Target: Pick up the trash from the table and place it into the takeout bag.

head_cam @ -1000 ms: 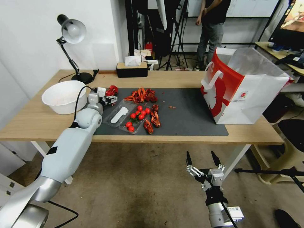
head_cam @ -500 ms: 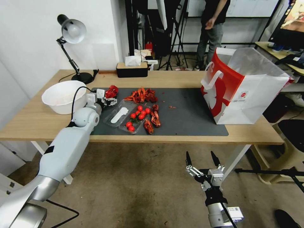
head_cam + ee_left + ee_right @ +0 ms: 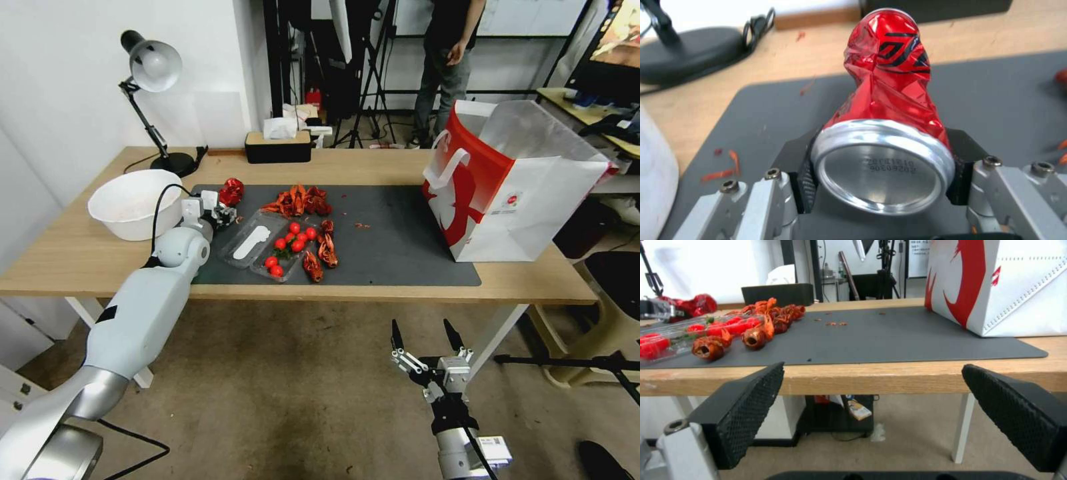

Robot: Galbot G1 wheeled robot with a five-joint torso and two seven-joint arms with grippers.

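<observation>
Crushed red can (image 3: 889, 76) at left-centre of head frame, over dark mat's (image 3: 393, 240) far-left corner, base clamped between left gripper (image 3: 223, 215) pads. Takeout bag (image 3: 513, 187) upright at right. Right gripper (image 3: 427, 333) low centre, below table (image 3: 87, 260) edge, fingers spread.

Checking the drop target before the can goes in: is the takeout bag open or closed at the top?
Open. The takeout bag stands upright on the table, its mouth spread wide, showing the inner walls.
</observation>
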